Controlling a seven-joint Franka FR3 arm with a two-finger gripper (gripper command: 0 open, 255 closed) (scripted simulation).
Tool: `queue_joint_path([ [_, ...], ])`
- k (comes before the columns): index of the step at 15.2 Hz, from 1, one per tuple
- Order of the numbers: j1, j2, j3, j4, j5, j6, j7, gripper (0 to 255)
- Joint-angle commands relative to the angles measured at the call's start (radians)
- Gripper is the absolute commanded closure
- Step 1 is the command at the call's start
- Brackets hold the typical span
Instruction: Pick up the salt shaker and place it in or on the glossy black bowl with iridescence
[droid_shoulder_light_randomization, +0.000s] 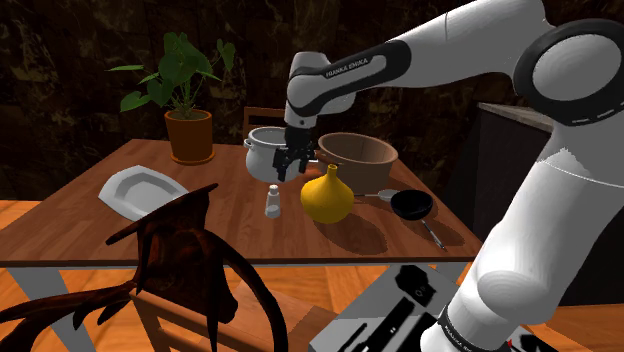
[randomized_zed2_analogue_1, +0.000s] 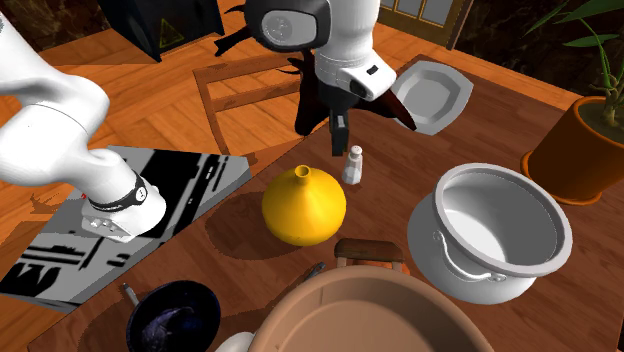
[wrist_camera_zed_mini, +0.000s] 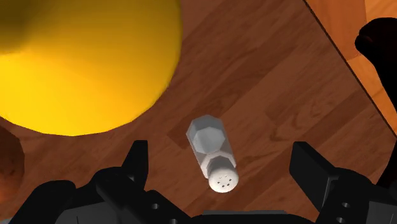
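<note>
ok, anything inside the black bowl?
Nothing visible inside the bowl, just bluish sheen on its dark inner wall. The second exterior view's bottom edge cuts off part of it; in the shoulder view its inside is plain dark.

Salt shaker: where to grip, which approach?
Take the salt shaker by its faceted body just under the cap, coming straight down: it stands upright and slim, and the open gripper hovers above it. The yellow vase stands close beside; keep fingers off it.
</note>
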Motion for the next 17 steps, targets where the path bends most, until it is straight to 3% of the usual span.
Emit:
queue_joint_path([
  [1, 0.003, 0.084, 0.003, 0.064, 0.007, 0.015, -0.008, 0],
  [4, 0.008, 0.177, 0.009, 0.143, 0.014, 0.024, -0.014, 0],
  [11, 0.013, 0.22, 0.012, 0.094, 0.015, 0.115, -0.014, 0],
  [17, 0.013, 0.22, 0.012, 0.094, 0.015, 0.115, -0.014, 0],
])
